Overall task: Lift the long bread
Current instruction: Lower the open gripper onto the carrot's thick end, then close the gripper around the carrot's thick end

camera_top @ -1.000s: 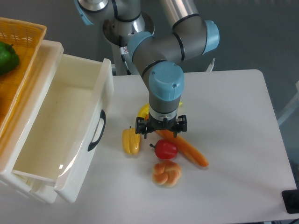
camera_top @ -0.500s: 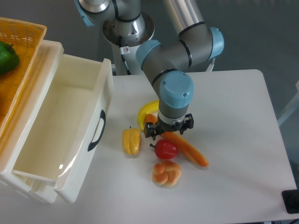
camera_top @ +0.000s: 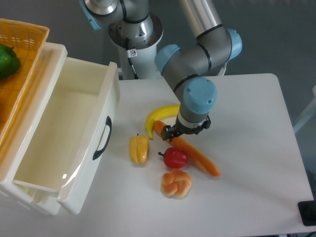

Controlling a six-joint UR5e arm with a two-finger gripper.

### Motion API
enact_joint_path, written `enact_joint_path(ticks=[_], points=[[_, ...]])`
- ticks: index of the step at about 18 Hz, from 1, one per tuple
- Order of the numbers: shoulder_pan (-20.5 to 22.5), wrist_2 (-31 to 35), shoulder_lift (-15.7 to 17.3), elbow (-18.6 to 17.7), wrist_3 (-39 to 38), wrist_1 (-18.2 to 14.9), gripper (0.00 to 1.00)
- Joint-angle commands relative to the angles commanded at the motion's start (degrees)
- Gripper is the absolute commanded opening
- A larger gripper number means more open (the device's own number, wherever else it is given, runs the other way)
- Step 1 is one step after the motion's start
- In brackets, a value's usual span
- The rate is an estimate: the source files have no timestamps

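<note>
The long bread [camera_top: 194, 154] is a slim orange-brown stick lying diagonally on the white table, from beside the banana down to the lower right. My gripper [camera_top: 186, 134] hangs straight above its upper half, and the fingers show below the wrist. The fingers are open; whether they are touching the bread cannot be made out.
A curved yellow banana [camera_top: 159, 117] lies just left of the gripper. A red pepper [camera_top: 175, 158] touches the bread's left side, with a knotted tan bun [camera_top: 176, 183] below it and a yellow pepper [camera_top: 138, 149] further left. A white open drawer [camera_top: 101, 109] stands at the left.
The arm has swung to the right and the wrist has turned, moving the gripper from above the bread's upper-left end towards its middle. The banana now shows more fully.
</note>
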Motion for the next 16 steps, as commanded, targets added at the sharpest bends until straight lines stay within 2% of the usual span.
enact_joint_path(ticks=[6,12,14,16], points=[[0.09,0.0,-0.61,1.05,-2.54,0.0,1.0],[-3.07,-0.09,-5.97,4.3,-5.54,0.52,1.0],[-3.16,-0.09,-6.33,3.87,-5.62,2.28,1.0],[-3.07,-0.09,-5.89,2.82,-5.63,2.29,1.0]])
